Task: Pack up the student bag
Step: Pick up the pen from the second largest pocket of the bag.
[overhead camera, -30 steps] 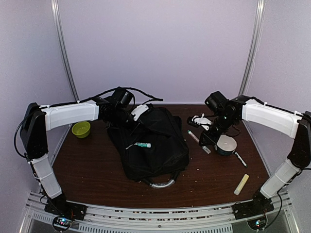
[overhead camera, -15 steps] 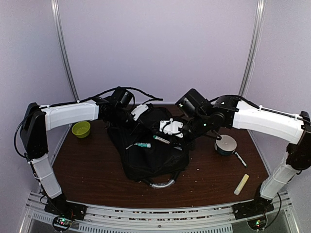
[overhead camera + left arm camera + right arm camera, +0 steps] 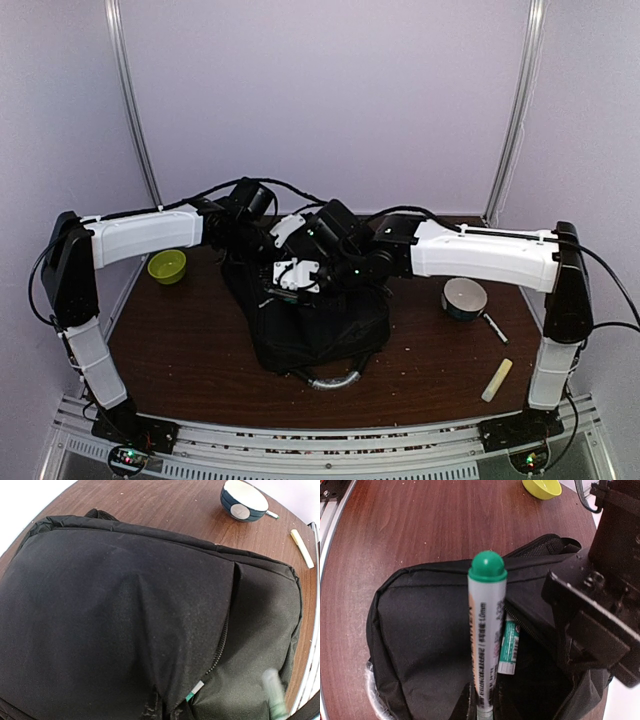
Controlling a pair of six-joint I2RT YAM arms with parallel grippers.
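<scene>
Over open student bag [image 3: 330, 325]: right pincer [image 3: 295, 278] clamps green-capped marker [image 3: 486, 630].

Black fabric backpack [image 3: 310, 330] sits centrally: yellow-green bowl [image 3: 167, 266] to its left, dark round bowl [image 3: 465, 298] right, green-capped white marker [image 3: 487, 630] seemingly over its pocket.

You're holding left arm [image 3: 140, 235] inward | left gripper [image 3: 262, 243] state unclear | you're holding right arm [image 3: 480, 255] stretched leftward | right gripper [image 3: 290, 275] clamping marker [image 3: 486, 630]
</scene>
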